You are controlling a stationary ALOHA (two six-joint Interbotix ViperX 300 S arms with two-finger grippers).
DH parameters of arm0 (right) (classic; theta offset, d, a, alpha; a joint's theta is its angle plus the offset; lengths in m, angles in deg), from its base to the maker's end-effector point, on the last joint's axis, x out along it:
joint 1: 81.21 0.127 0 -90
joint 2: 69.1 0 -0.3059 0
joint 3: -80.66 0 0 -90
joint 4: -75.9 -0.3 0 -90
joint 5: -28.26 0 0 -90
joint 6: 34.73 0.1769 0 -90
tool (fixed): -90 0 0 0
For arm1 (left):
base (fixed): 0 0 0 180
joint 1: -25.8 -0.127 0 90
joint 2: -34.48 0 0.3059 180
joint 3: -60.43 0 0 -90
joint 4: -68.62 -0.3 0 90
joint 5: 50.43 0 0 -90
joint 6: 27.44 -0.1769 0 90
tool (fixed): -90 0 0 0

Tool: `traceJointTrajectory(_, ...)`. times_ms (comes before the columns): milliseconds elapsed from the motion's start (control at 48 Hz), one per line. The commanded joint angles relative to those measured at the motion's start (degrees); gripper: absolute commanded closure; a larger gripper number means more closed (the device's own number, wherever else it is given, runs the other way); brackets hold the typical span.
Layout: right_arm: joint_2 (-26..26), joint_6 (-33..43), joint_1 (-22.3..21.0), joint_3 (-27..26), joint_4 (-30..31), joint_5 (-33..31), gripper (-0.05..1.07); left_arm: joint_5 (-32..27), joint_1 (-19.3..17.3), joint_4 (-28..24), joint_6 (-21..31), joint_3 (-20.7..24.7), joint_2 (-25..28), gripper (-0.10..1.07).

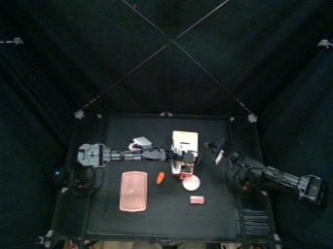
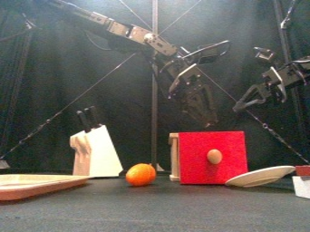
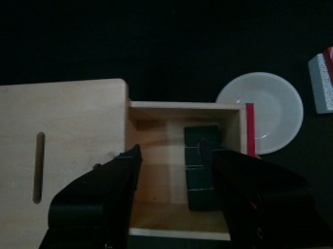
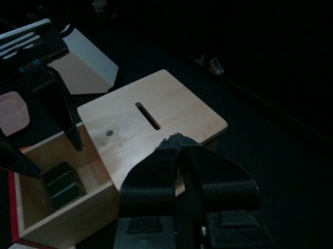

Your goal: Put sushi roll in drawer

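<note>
The left gripper is held spread above the open drawer, where a dark sushi roll lies (right side); a white plate is seen at two o'clock

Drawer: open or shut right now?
Open. The drawer is pulled out from its box, its inside exposed with the dark sushi roll lying in it.

My black desk carries the drawer, a white plate beside it, an orange ball, a pink tray and a knife block.
</note>
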Motion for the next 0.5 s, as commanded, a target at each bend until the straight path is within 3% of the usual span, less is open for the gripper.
traceJointTrajectory(0, 0.26, 0.09, -0.09, -0.53, -0.09, 0.26, 1.01, 0.44, 0.53, 0.09, 0.09, 2.02, -2.37, 0.12)
traceJointTrajectory(479, 0.18, 0.18, -0.09, -0.62, -0.18, 0.18, 1.01, 0.44, 2.9, 0.53, 0.18, 2.02, -3.87, 0.13)
